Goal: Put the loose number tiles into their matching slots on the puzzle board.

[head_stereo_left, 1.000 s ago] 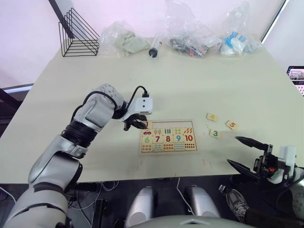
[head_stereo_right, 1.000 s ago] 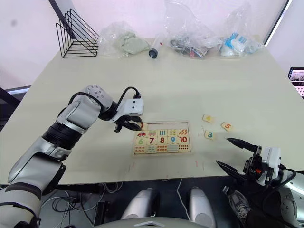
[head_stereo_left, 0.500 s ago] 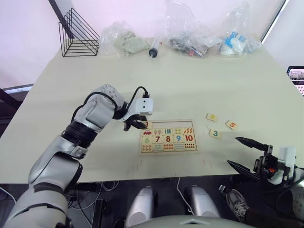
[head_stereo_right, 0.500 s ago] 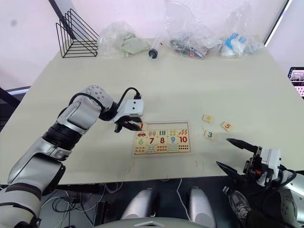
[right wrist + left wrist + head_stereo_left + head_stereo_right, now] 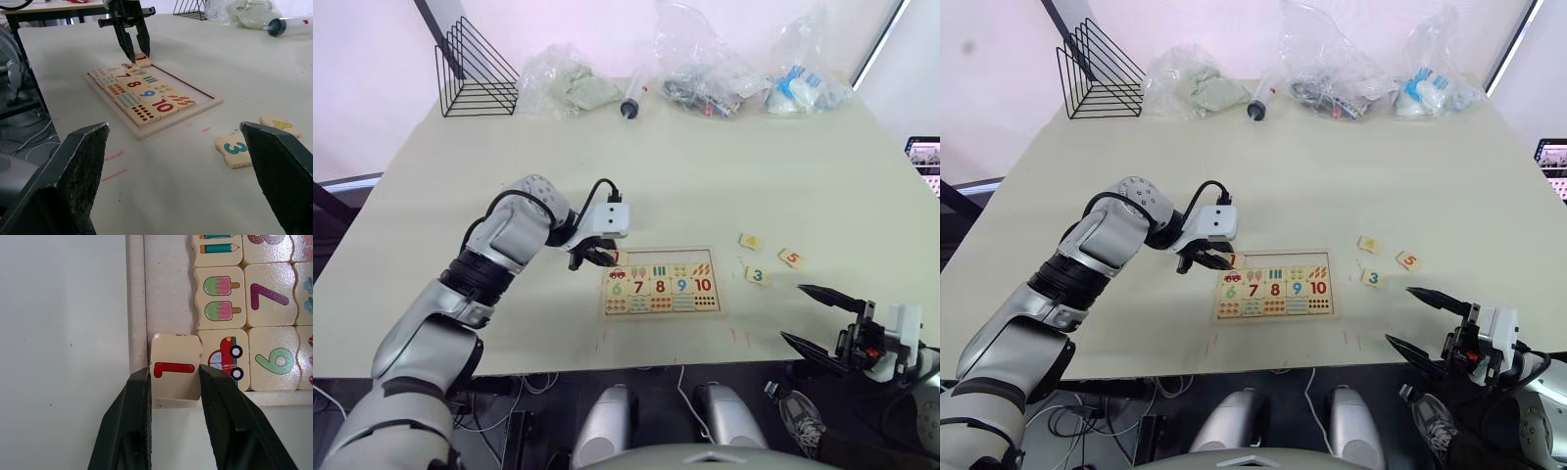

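The left tool (image 5: 173, 382) pinches the red "1" tile (image 5: 176, 366) at the puzzle board (image 5: 661, 282) corner; the right tool (image 5: 822, 318) is spread.

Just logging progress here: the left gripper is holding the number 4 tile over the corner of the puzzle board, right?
Not quite. The left gripper is shut on the 1 tile, as the left wrist view shows. It does hold it at the corner of the puzzle board. The 4 tile lies loose on the table.

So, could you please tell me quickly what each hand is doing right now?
Left hand: closed on the 1 tile, at the board's corner.
Right hand: open, holding nothing, at the table's near edge.
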